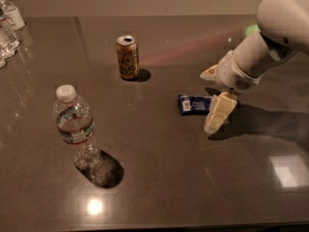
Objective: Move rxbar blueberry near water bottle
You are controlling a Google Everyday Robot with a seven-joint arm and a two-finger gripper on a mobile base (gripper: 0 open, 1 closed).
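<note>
We see a dark table (193, 182) bearing a can (127, 57). Right of the can lies the bar (193, 104), the bottle (77, 129) stands front-left, and small bottles (7, 28) are far left. The gripper (208, 100) is at the bar's end, fingers apart.
</note>
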